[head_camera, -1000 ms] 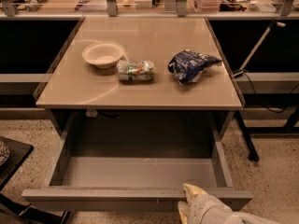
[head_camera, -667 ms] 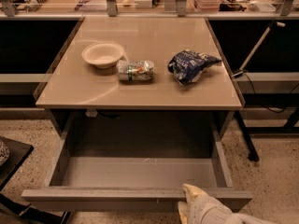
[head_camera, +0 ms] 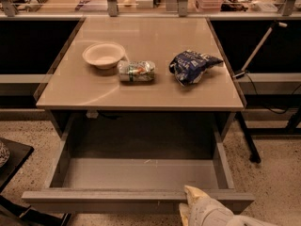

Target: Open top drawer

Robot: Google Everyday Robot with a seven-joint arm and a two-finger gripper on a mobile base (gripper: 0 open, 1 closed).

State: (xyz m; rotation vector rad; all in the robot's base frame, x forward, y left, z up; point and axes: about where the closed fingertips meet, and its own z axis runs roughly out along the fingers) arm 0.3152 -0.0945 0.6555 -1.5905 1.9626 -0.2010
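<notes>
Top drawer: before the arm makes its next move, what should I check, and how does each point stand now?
1. Top drawer pulled out from under the table: ok.
2. Drawer at full extension: cannot tell.
3. Gripper at the drawer's front edge, right of centre: ok.
4. Gripper's hold on that front edge: cannot tell.
5. Bowl, green-and-white container and blue bag sit back from the table's front edge: ok.
</notes>
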